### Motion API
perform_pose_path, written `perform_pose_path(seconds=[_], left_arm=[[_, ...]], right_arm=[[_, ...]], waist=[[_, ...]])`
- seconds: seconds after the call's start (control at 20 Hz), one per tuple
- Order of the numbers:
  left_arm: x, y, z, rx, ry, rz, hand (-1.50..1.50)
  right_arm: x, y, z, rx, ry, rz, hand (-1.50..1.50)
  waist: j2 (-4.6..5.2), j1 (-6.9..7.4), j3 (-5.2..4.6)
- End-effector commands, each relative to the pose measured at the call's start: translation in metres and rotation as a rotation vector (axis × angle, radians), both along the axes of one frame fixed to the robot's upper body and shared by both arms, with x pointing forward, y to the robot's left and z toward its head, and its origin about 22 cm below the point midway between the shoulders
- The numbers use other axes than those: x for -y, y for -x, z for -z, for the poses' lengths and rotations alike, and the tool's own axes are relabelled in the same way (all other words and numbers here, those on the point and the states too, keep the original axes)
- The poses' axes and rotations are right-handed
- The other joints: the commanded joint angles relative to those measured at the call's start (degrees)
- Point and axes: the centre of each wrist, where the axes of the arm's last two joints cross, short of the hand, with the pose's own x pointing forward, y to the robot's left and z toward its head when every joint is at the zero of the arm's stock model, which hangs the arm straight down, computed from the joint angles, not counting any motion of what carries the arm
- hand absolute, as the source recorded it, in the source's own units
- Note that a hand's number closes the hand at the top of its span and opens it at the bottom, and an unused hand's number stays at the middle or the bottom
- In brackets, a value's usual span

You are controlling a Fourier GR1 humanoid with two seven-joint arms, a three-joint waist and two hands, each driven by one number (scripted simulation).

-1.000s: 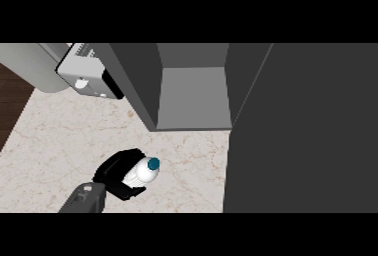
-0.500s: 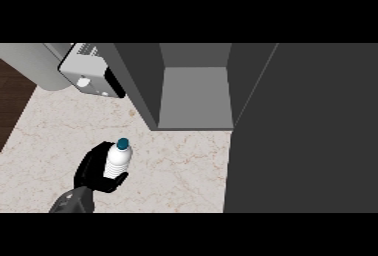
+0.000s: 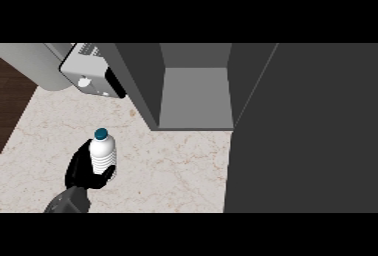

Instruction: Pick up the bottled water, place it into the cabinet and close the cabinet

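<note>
No text, label, brand, number or sign can be read anywhere. The bottled water (image 3: pixel 103 152) shows only a plain white body and a teal cap, and the grey appliance (image 3: pixel 92 75) beyond it carries white marks too small to make out.

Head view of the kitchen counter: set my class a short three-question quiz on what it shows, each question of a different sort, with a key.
1. True or false: the bottled water already stands inside the cabinet.
2. Which hand holds the bottle? A) left hand B) right hand C) neither
3. Fill in: the bottle's cap is ____ in colour.

Key
1. False; it is over the counter, in front of the open cabinet.
2. A; the left hand is curled round it, and no right hand shows.
3. Blue-green (teal).
</note>
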Motion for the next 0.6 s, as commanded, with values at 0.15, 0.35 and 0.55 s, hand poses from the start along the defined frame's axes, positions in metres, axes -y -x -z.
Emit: perform_pose_path(seconds=[0.15,0.35,0.55], left_arm=[[0.018,0.002,-0.014,0.059,0.052,0.021,1.50],[0.031,-0.012,-0.036,0.052,0.028,0.054,1.50],[0.049,-0.013,-0.058,0.048,-0.002,0.103,1.50]], right_arm=[[-0.003,-0.007,0.002,0.009,0.016,-0.024,-1.50],[-0.008,0.001,-0.001,-0.026,0.002,-0.037,-1.50],[0.002,-0.001,0.005,0.001,-0.019,-0.015,-1.50]], waist=[[-0.12,0.26,0.05],[-0.09,0.13,0.03],[-0.12,0.20,0.05]])
